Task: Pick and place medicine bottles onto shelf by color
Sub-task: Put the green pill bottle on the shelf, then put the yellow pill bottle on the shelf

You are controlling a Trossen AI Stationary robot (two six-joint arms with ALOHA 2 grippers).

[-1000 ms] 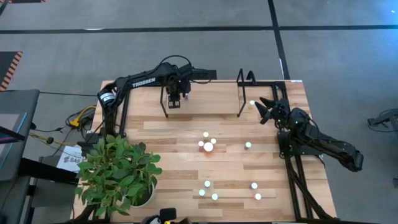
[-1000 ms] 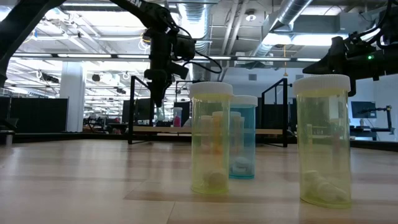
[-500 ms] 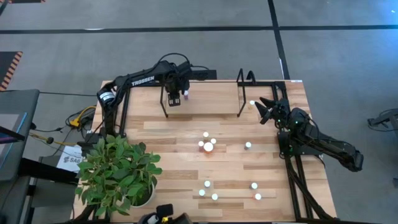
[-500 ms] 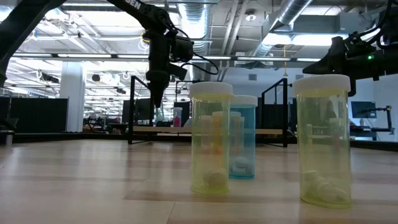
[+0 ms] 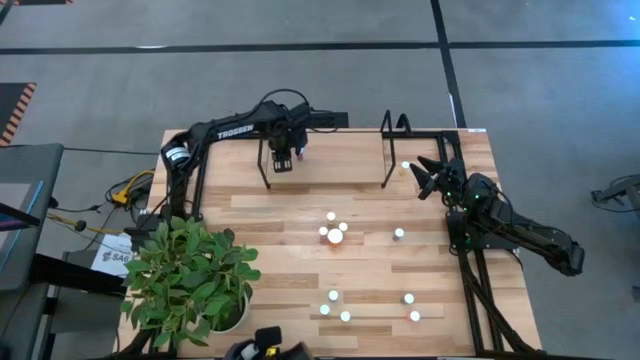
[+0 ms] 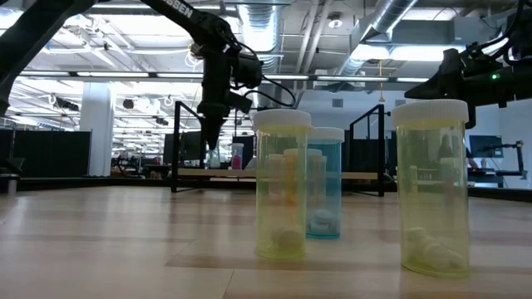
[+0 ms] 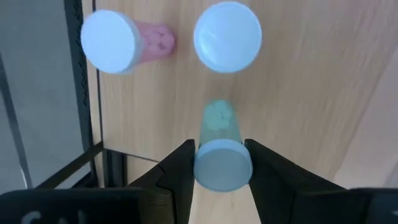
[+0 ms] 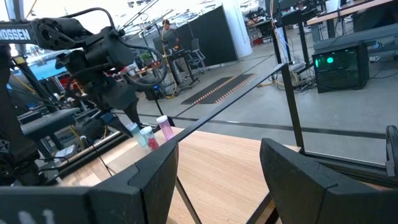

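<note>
My left gripper [image 5: 283, 162] hangs over the left end of the shelf [image 5: 386, 160] and is shut on a teal bottle [image 7: 219, 124] with a pale cap. On the shelf board [image 7: 311, 93] under it stand a pink bottle [image 7: 118, 42] and another pale-capped bottle [image 7: 227, 37]. Whether the held bottle's base touches the board, I cannot tell. My right gripper [image 5: 425, 172] is open and empty by the shelf's right end. More bottles stand on the table in loose groups [image 5: 333, 231] [image 5: 335, 305] [image 5: 410, 306]. My left gripper pinches the teal bottle's pale cap [image 7: 222, 167] between its two fingers, one on each side of the cap. The fingers come from above and point down. The bottle hangs upright below them, body down toward the shelf board.
A potted plant [image 5: 190, 275] fills the table's near left corner. A single bottle [image 5: 398, 234] stands right of the middle group. A pale cap [image 5: 405, 165] shows by the shelf's right end. In the low view, two yellowish bottles [image 6: 283, 183] [image 6: 431, 187] and a teal one [image 6: 326, 183] stand close.
My left gripper has sunk a little over the shelf's left end, still shut on the teal bottle.
</note>
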